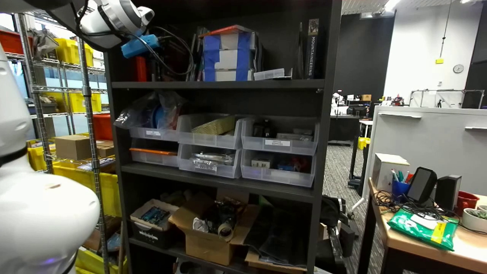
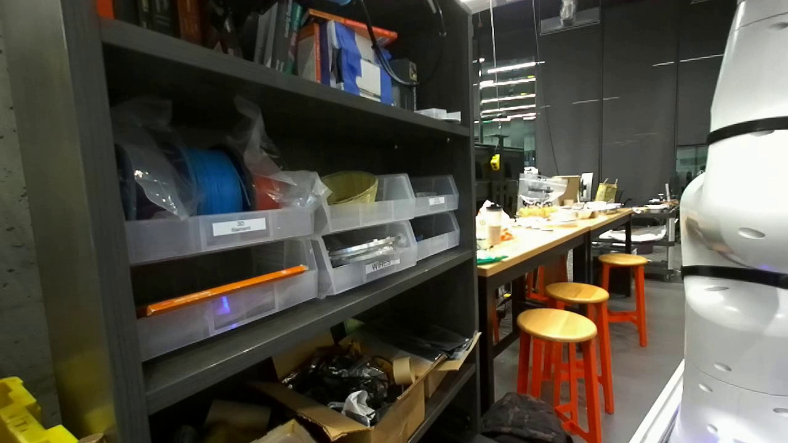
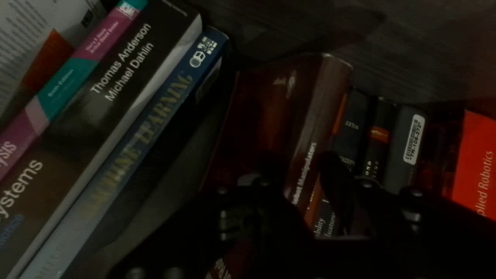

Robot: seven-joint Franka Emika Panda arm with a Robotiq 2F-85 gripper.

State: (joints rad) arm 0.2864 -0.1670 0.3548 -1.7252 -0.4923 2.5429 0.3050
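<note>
In the wrist view my dark gripper (image 3: 300, 164) has its fingertips on either side of the dark red "Robot Manipulators" book (image 3: 285, 108), near its spine, and appears shut on it; the view is too dark to show the contact well. The book stands tilted. On its right are dark books (image 3: 381, 135) and a bright red "Applied Robotics" book (image 3: 478, 166). On its left a blue "Machine Learning" book (image 3: 151, 128) and a thick black book (image 3: 104, 89) lean. In an exterior view the wrist's blue housing (image 1: 140, 45) is at the upper shelf's left; the fingers are hidden there.
The dark bookshelf (image 1: 218, 84) holds blue-taped boxes (image 1: 228, 55), a "Mountaineering" book (image 1: 312, 49) and clear bins (image 1: 279, 142). Below stands an open cardboard box (image 1: 209, 245). A wire rack (image 1: 85, 91) is beside it. Stools (image 2: 557, 326) stand near a long table (image 2: 535, 246).
</note>
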